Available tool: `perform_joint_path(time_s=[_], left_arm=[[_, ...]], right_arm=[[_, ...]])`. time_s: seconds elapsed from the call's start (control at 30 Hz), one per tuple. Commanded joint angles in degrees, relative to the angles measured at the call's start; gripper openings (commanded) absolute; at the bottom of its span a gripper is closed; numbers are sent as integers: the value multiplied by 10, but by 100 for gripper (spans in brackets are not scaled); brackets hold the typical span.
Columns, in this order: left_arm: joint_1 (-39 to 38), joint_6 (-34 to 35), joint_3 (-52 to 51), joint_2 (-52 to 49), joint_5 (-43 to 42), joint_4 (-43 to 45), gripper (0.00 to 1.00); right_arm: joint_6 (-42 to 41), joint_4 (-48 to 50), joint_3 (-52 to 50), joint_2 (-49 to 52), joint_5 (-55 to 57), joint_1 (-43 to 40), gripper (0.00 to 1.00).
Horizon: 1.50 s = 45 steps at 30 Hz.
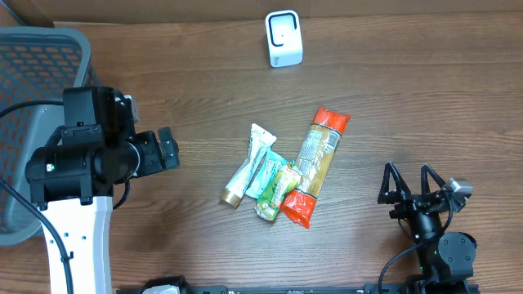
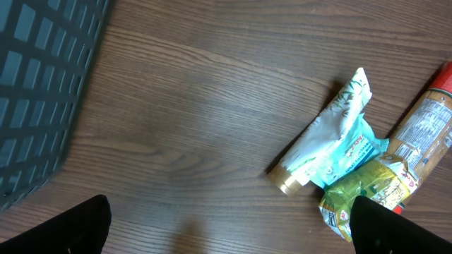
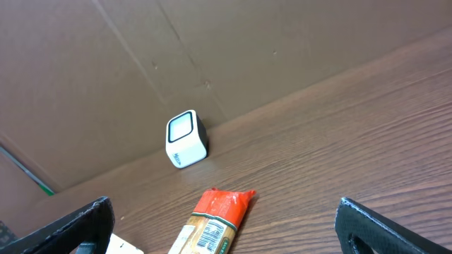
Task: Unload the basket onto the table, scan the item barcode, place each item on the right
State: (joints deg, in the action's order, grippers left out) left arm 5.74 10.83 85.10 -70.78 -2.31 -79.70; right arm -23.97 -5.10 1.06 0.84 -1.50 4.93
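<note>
Brown wood-grain table [image 1: 409, 98], seen from overhead: four small grocery items lie bunched at its middle, none of them in my grasp. My left gripper [image 1: 169, 149] hangs to their left with its jaws spread wide and nothing between them. My right gripper [image 1: 409, 186] sits at the near right, well apart from the pile, its jaws likewise wide and bare.

Farthest left in the bunch is a white tube [image 1: 248, 163] with a gold cap, lying tilted with the cap at the near end. A teal sachet [image 1: 266, 174] lies against its right side, overlapping it, and a green packet [image 1: 276, 194] touches the sachet's lower end. To the right is a long packet [image 1: 317, 159] with orange ends and a pale printed label, also tilted, its lower end just beside the green packet. From my right wrist camera a barcode [image 3: 207, 238] shows on that label, facing up.

The white scanner [image 1: 284, 38] stands upright at the far edge of the table, well apart from the items and close to a brown cardboard wall [image 3: 106, 63]. A grey mesh basket [image 1: 33, 73] occupies the far left, near my left arm. My left wrist camera looks down on the tube, the sachet and the green packet, with the basket's wall at the upper left.
</note>
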Motion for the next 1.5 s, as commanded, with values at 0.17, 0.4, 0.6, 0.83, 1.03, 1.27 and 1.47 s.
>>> perform_joint_path(time_s=[0.17, 0.4, 0.6, 0.83, 1.03, 1.27, 1.47], left_arm=[[2, 10, 5, 0, -2, 2, 100], [2, 10, 5, 0, -2, 2, 100], [2, 10, 5, 0, -2, 2, 100], [2, 10, 5, 0, -2, 2, 100], [2, 10, 5, 0, -2, 2, 100], [2, 10, 5, 0, -2, 2, 100], [2, 10, 5, 0, -2, 2, 99]], right_arm=[[-1, 5, -6, -6, -9, 3, 100], [8, 16, -6, -6, -127, 3, 100], [18, -8, 20, -4, -205, 3, 100], [52, -117, 122, 24, -245, 3, 100], [97, -225, 235, 74, -238, 3, 100], [108, -310, 336, 157, -234, 3, 100], [110, -389, 420, 253, -234, 3, 100]])
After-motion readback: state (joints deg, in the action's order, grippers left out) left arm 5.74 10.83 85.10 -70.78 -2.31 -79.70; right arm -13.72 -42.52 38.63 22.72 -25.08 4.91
